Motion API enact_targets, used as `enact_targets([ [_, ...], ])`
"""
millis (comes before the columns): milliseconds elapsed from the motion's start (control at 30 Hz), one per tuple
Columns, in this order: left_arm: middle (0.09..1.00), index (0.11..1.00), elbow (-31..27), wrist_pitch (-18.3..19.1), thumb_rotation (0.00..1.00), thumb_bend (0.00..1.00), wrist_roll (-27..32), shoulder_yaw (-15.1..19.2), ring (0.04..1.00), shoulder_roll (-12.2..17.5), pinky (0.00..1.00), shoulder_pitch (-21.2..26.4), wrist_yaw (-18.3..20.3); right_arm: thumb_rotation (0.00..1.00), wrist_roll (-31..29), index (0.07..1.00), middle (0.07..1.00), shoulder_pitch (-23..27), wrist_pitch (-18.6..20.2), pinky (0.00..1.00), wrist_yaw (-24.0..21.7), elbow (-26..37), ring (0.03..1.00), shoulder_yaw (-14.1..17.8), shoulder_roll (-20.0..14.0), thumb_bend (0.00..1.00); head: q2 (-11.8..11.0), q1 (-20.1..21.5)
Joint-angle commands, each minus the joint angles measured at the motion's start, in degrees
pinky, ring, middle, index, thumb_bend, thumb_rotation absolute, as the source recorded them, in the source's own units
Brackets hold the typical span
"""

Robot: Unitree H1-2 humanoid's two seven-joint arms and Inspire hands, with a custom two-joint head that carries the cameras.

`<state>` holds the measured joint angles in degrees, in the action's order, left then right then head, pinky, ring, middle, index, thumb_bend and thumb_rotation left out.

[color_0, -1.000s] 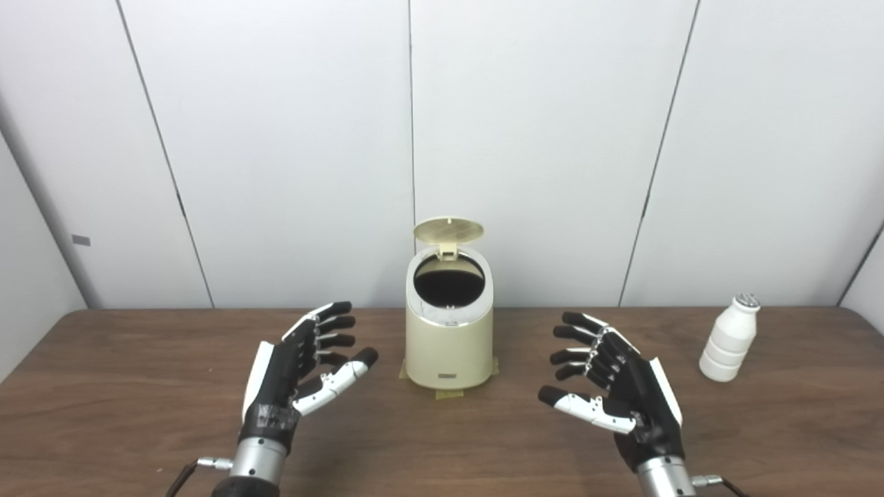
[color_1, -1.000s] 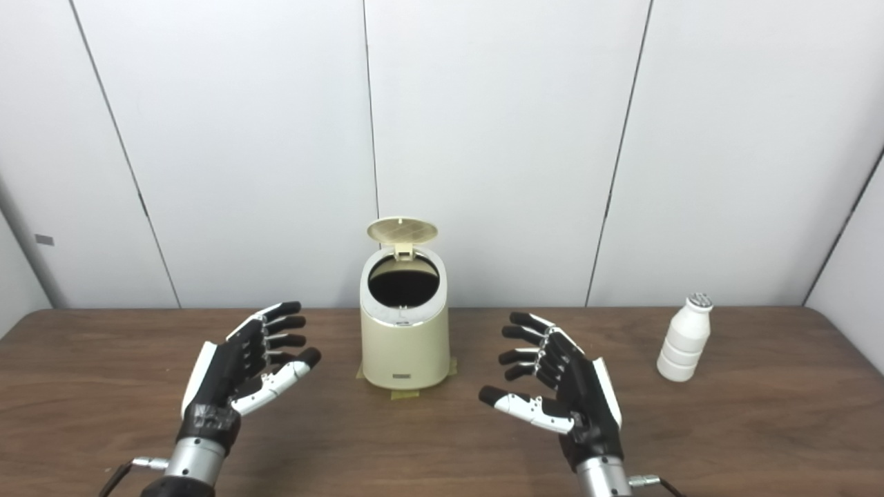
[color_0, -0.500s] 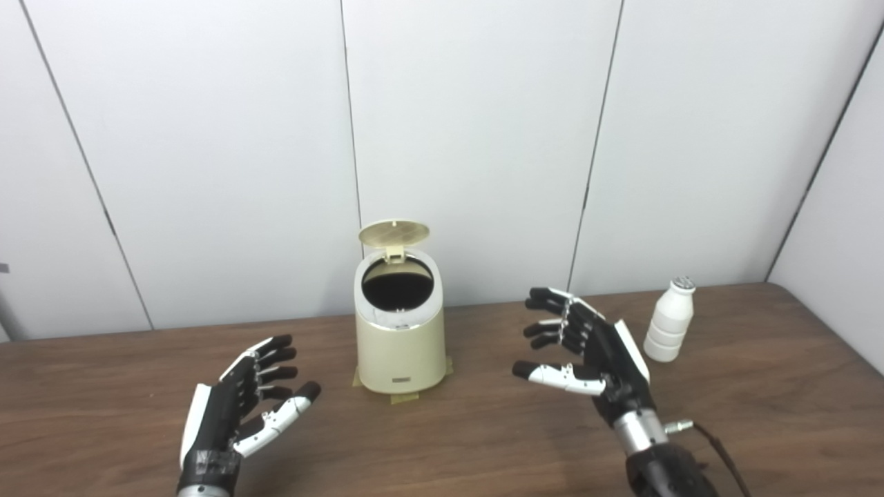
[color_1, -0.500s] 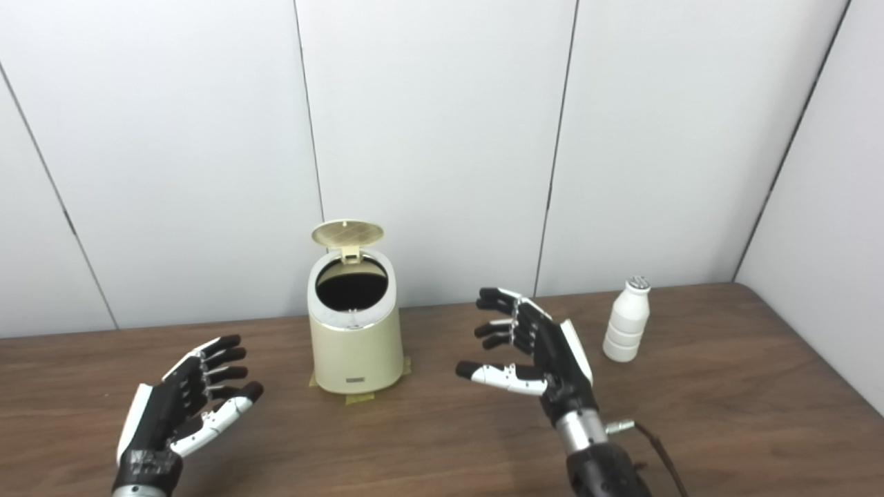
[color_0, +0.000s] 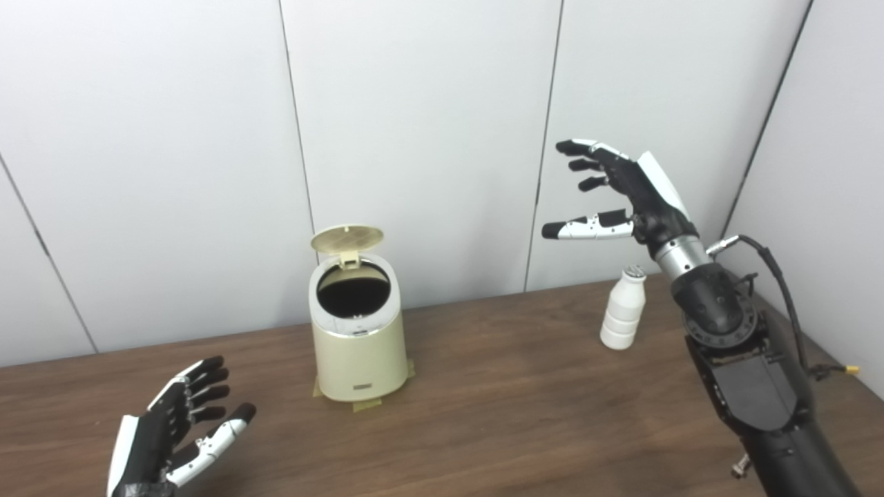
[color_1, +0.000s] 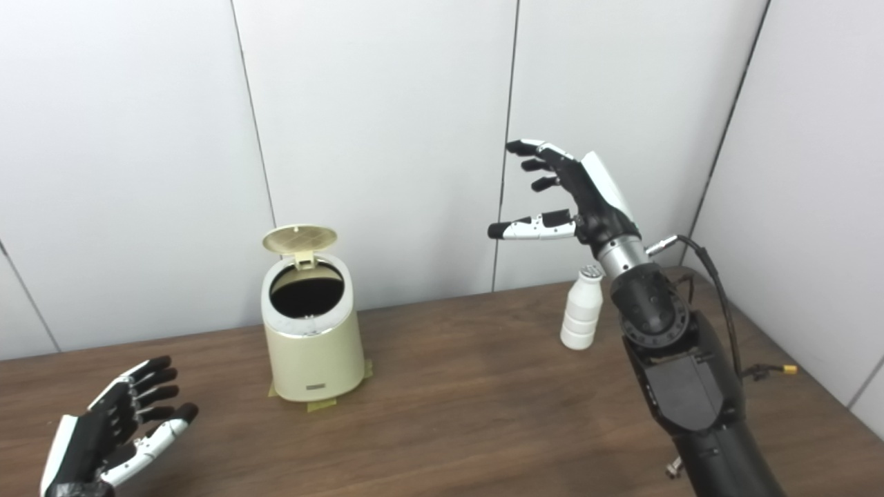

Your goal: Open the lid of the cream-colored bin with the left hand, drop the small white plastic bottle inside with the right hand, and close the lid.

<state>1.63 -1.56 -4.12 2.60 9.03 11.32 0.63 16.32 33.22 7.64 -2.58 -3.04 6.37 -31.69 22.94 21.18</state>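
1. Presently, the cream-colored bin [color_0: 358,338] is seen standing upright on the brown table [color_0: 497,421], left of the middle, with strips of tape [color_0: 365,405] showing under its base.
2. Its lid [color_0: 347,239] is raised on the rear hinge, tilted up and back, and the dark round mouth of the bin is left uncovered.
3. The small white plastic bottle [color_0: 623,319] is found upright on the table, well apart from the bin on its right side and near the back edge by the wall panels [color_0: 414,124].
4. The right hand [color_0: 621,193] is held high in the air, above the bottle and not touching it; its fingers [color_0: 587,164] are spread and its thumb is stretched out toward the left, and nothing is gripped.
5. The right arm [color_0: 746,373] is seen rising from the lower right corner, with a black cable looping beside the wrist.
6. The left hand [color_1: 110,435] is held low over the near left part of the table, palm turned inward, fingers apart and empty, well apart from the bin.
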Motion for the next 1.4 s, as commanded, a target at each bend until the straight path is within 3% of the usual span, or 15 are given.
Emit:
enact_targets([
  [0,0.791,0.814,-0.7,-2.9,0.15,0.61,0.4,0.1,0.743,0.4,0.62,2.6,0.2,0.26,0.7,0.843,0.856,3.4,1.7,0.65,0.4,0.4,0.791,1.6,-2.8,0.9,-0.1,0.5],
  [100,0.793,0.811,-0.8,-2.8,0.16,0.6,0.2,0.1,0.746,0.7,0.62,2.4,0.2,0.22,-0.6,0.846,0.868,2.8,4.1,0.68,0.1,-0.2,0.813,3.1,-3.7,0.88,-0.2,0.8],
  [267,0.79,0.81,-1.4,-2.4,0.14,0.6,0.5,0.1,0.737,0.8,0.61,2.3,0.4,0.3,-6.0,0.878,0.903,0.9,5.6,0.76,-2.1,-3.5,0.87,6.3,-4.7,0.93,-0.2,1.1],
  [400,0.788,0.81,-1.8,-1.8,0.14,0.6,0.3,0.1,0.729,0.9,0.6,2.2,0.5,0.31,-8.4,0.911,0.929,-1.3,6.3,0.83,-3.6,-4.7,0.897,7.2,-5.4,0.92,0.0,1.1],
  [600,0.781,0.808,-2.3,-1.0,0.12,0.6,-0.2,0.0,0.728,1.2,0.62,2.0,0.4,0.36,-12.0,0.959,0.966,-4.6,4.2,0.87,-5.9,-7.7,0.921,7.6,-6.1,0.97,0.2,1.3],
  [733,0.782,0.81,-2.6,-0.5,0.12,0.6,-0.2,0.0,0.727,1.3,0.61,2.0,0.5,0.31,-15.6,0.981,0.964,-5.8,4.3,0.96,-7.6,-8.4,0.944,8.5,-5.3,0.97,0.3,1.5],
  [1000,0.787,0.81,-2.7,-0.1,0.13,0.61,0.1,0.1,0.737,1.5,0.62,2.1,0.8,0.26,-19.9,1.0,0.988,-9.2,4.1,0.9,-9.6,-9.2,0.952,8.7,-4.3,0.91,0.5,1.5],
  [1100,0.786,0.808,-3.1,0.4,0.15,0.63,-0.2,0.0,0.741,1.6,0.64,2.1,0.8,0.22,-19.5,1.0,0.998,-9.9,2.7,0.93,-9.2,-10.7,0.961,7.8,-4.1,0.85,0.7,1.5],
  [1233,0.785,0.808,-3.2,0.1,0.13,0.62,0.3,0.0,0.74,1.7,0.63,2.1,1.2,0.14,-18.9,1.0,1.0,-10.4,3.6,0.98,-7.9,-11.6,0.975,7.2,-2.9,0.78,0.9,1.5],
  [1367,0.784,0.801,-3.5,0.2,0.11,0.61,0.7,0.2,0.739,1.6,0.63,2.0,1.8,0.17,-18.5,1.0,0.994,-10.3,3.1,0.95,-6.6,-13.4,0.955,6.8,-1.5,0.84,1.1,1.5],
])
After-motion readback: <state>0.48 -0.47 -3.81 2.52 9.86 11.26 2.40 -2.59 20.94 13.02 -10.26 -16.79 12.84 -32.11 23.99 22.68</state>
